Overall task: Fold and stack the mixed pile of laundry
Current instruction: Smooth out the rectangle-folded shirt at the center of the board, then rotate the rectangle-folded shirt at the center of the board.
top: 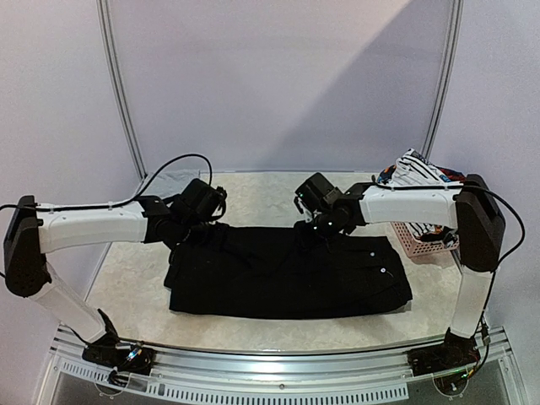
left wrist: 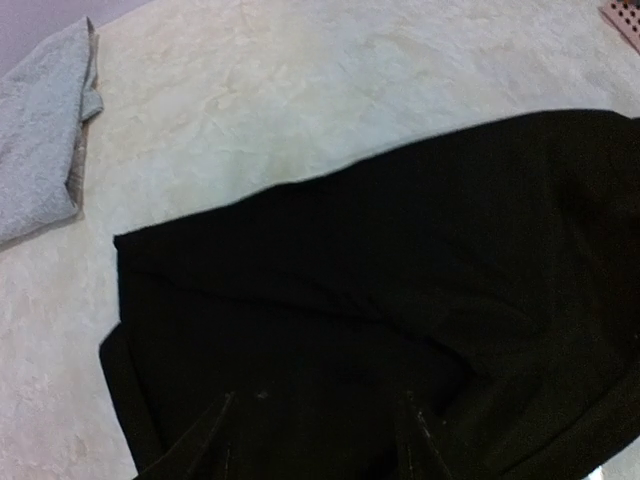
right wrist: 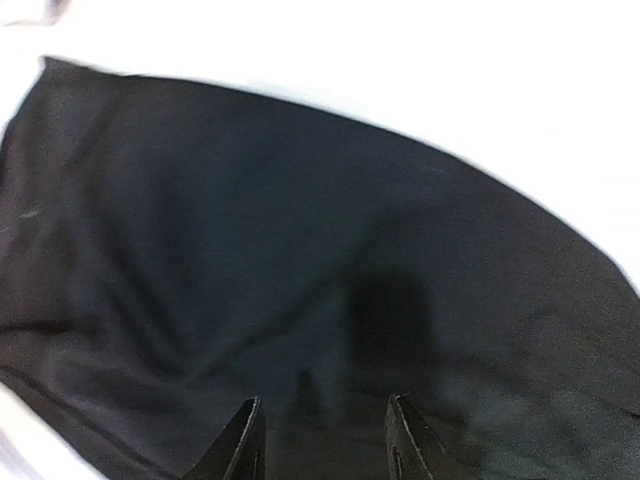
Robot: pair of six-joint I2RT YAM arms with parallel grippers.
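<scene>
Left gripper [left wrist: 320, 445] sits low over the black trousers [top: 287, 270], jaws apart, nothing pinched, and a folded grey garment [left wrist: 40, 130] lies apart. The trousers span mid-counter toward the near edge. They look soft, limp and weighty, so they'll sag: take the far-edge corners. Right gripper [right wrist: 325, 440] is likewise spread and empty.

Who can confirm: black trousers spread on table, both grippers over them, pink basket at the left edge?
Wrong on the basket: the pink basket sits at the right edge, per top external. The black trousers lie spread on the table, left gripper and right gripper over them.
</scene>
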